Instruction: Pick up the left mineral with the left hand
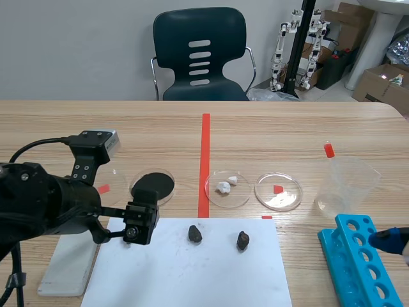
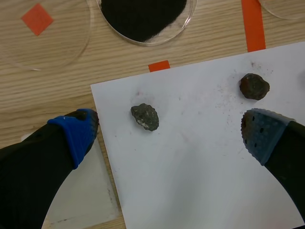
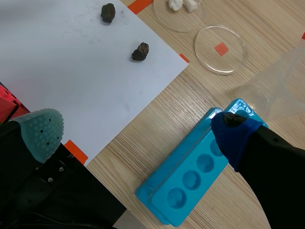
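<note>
— Where does our left tool stand?
— We see it wide open and holding nothing, over the edge of the white paper sheet. The left mineral lies on that sheet just ahead of the gap between the fingers. It is nearer one pad and touches neither.
— And farther out?
— The right mineral sits apart on the same sheet. A dish of black powder rests on the counter beyond it. Our right tool is also spread and empty, by a blue tube rack.

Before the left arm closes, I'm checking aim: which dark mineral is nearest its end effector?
The left mineral, off-centre ahead of the open left end effector; the right mineral sits beside one fingertip.
</note>
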`<state>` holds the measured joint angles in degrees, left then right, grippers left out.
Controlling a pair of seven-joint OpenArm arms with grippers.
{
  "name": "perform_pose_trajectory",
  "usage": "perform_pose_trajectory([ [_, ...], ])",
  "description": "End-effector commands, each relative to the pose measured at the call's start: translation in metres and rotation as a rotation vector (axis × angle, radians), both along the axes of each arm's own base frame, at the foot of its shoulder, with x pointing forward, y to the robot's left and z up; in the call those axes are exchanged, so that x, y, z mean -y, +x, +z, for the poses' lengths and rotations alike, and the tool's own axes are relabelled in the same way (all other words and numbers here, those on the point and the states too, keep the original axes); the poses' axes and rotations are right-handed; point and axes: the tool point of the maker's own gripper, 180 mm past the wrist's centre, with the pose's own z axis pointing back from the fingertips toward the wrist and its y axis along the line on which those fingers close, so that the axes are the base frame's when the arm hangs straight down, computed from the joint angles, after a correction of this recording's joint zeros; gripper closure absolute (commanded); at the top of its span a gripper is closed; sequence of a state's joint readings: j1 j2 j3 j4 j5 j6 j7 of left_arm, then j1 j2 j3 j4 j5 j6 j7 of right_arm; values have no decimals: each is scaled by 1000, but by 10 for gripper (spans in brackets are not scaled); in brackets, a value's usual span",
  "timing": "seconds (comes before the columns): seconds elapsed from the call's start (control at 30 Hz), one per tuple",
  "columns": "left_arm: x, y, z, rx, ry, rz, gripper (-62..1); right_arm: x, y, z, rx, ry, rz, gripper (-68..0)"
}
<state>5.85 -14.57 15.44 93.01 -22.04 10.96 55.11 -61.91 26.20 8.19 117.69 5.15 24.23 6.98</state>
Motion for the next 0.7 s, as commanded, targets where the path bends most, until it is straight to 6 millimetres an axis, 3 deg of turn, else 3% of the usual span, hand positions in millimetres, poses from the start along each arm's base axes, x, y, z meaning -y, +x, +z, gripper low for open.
perform_pose_trajectory([
  [0.0,-1,1,-3,-22,10,28,-623,-2,5,8,29,10,5,-657],
  [0.27,2,2,-21,-163,31,124,-623,-2,5,8,29,10,5,-657],
  [0.67,16,15,-43,-225,15,168,-623,-2,5,8,29,10,5,-657],
])
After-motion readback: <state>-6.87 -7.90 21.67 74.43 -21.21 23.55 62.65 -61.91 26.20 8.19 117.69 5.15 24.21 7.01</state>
